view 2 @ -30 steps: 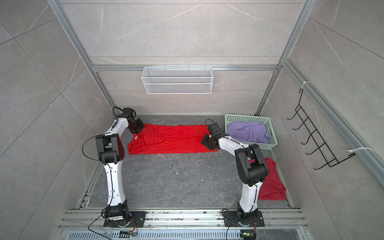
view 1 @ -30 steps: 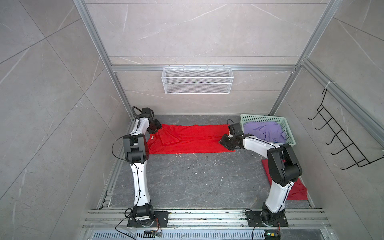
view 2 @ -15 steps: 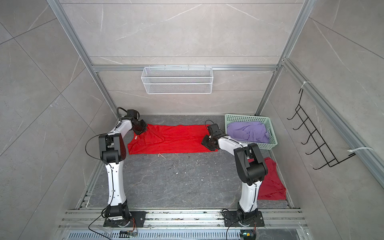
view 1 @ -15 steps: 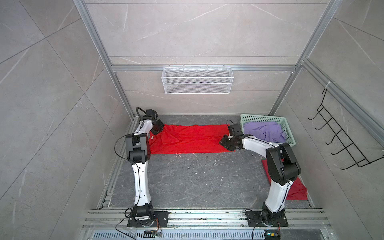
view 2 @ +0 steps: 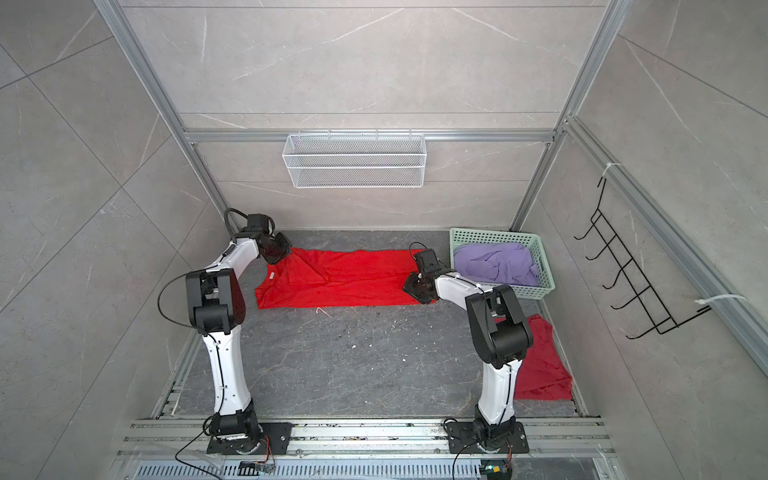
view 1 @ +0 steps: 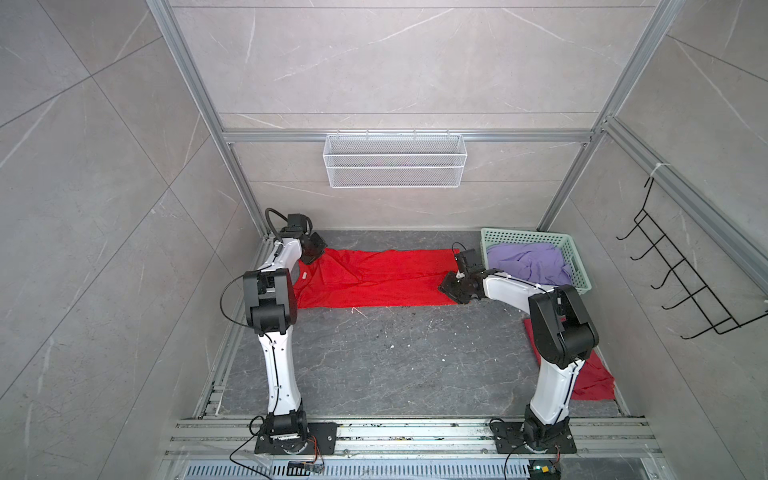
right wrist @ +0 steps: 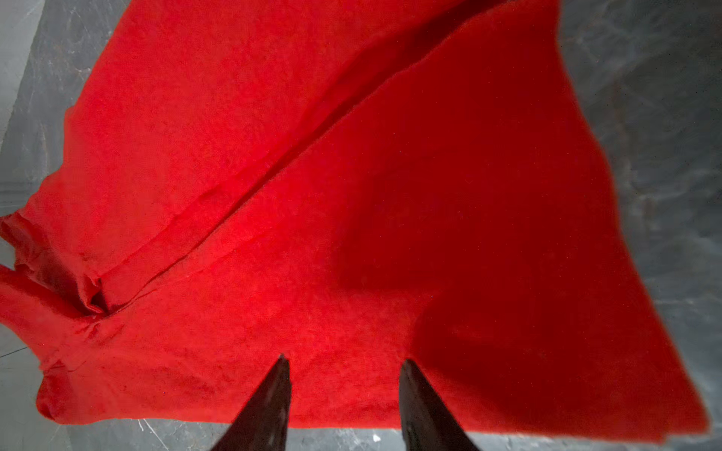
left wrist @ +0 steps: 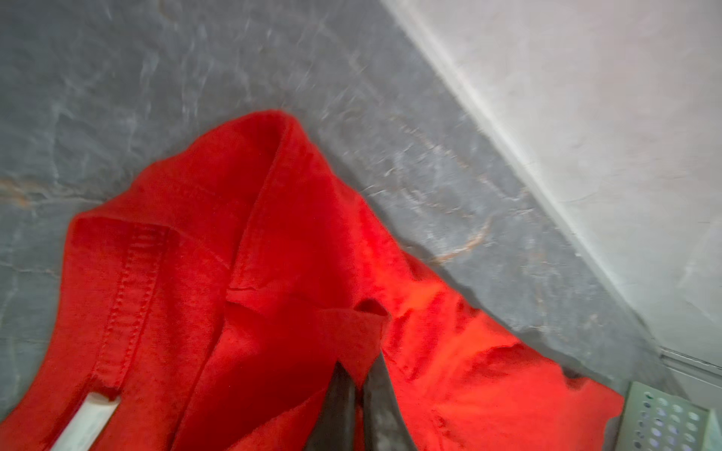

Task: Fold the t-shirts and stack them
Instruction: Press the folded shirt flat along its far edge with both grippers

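Your left tool (left wrist: 361,377) pinched shut on the bright red t-shirt (view 1: 374,278) at its far left corner, shirt spread along the table's (view 1: 395,365) far side, your right tool (right wrist: 344,364) half-wide over its right hem, lavender t-shirt (view 1: 528,264) in the basket (view 1: 523,236), darker red t-shirt (view 1: 594,380) at the near right edge.

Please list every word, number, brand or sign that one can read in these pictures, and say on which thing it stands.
No text can be read anywhere in these pictures.
White neck label on the bright red shirt: any print is too blurred and small to read.
Green basket and wire shelf: no lettering visible.
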Motion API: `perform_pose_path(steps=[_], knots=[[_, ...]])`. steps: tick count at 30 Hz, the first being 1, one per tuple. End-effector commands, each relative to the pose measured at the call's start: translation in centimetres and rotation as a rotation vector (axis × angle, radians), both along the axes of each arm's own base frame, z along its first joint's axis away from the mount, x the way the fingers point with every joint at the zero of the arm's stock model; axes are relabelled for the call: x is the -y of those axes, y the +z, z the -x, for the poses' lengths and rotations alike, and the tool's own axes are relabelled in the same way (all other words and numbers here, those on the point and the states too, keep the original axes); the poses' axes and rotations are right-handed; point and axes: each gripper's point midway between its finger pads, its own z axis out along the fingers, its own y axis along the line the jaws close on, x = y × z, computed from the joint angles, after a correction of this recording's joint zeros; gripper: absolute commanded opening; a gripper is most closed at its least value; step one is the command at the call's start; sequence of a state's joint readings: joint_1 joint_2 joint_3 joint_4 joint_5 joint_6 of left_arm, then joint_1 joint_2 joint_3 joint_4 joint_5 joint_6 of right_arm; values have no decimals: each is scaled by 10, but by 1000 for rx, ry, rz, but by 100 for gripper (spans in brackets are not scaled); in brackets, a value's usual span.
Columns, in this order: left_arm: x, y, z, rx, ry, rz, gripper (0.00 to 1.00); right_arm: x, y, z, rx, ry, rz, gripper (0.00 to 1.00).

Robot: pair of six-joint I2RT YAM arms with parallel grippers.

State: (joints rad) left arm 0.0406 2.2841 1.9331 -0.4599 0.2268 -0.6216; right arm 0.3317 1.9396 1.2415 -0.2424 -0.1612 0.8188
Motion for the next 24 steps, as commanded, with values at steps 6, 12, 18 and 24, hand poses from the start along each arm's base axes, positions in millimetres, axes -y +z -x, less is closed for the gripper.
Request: perform_pose_path(steps=[6,12,18,24], knots=[[15,45,-19,141,-33,26,0,7,-21,12,-63,-16,31,47],[9,31,-24,123,-22,-10,0,8,-21,12,-64,-15,36,47],[7,29,-31,129,-20,-23,0,9,-23,13,-73,-19,41,47],[8,9,-30,104,-54,-45,18,10,-24,14,-75,-19,44,47]])
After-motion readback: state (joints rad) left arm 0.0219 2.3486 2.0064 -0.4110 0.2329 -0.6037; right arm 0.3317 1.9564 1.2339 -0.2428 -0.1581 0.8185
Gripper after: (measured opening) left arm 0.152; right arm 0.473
